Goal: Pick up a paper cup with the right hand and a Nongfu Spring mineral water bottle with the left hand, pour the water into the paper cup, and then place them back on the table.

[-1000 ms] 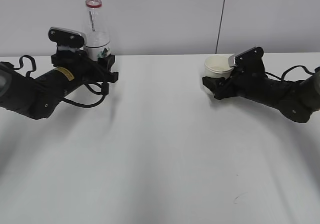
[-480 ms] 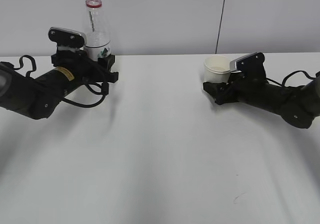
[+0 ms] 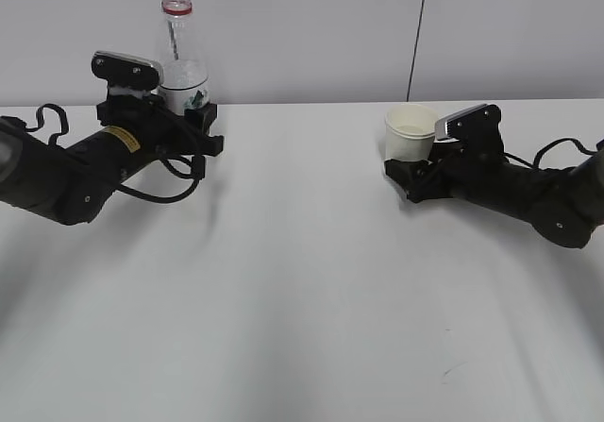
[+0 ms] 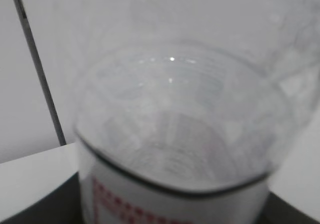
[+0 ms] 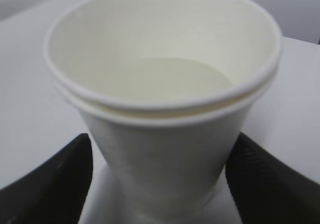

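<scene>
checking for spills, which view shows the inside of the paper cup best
The right wrist view: it looks down into the paper cup, showing rim and pale inside close up. The exterior view shows the cup small and from the side. The left wrist view misses it.
</scene>
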Controlling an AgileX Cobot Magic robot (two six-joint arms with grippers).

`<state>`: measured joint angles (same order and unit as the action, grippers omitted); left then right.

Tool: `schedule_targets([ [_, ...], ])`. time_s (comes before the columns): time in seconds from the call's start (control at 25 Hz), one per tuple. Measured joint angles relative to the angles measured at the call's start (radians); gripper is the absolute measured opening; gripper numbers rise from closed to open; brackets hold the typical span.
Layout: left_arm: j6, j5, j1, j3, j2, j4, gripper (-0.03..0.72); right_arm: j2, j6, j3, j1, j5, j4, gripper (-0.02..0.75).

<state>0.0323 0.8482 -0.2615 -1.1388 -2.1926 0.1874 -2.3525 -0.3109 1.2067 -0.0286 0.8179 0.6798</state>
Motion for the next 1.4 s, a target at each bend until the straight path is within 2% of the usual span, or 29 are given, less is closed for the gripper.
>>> schedule_targets([
  [0.64,0.000,0.000,0.000,0.000,0.000,0.000,0.372,0.088,0.014,-0.158,-0.033,0.068,-0.003,0.607],
  [1.08,0.016,0.000,0.000,0.000,0.002,0.000,0.371,0.346,0.015,-0.339,-0.033,0.072,-0.005,0.592],
  [1.4,0.058,-0.007,0.000,0.000,0.002,-0.010,0.371,0.505,0.016,-0.490,-0.033,0.066,-0.083,0.588],
])
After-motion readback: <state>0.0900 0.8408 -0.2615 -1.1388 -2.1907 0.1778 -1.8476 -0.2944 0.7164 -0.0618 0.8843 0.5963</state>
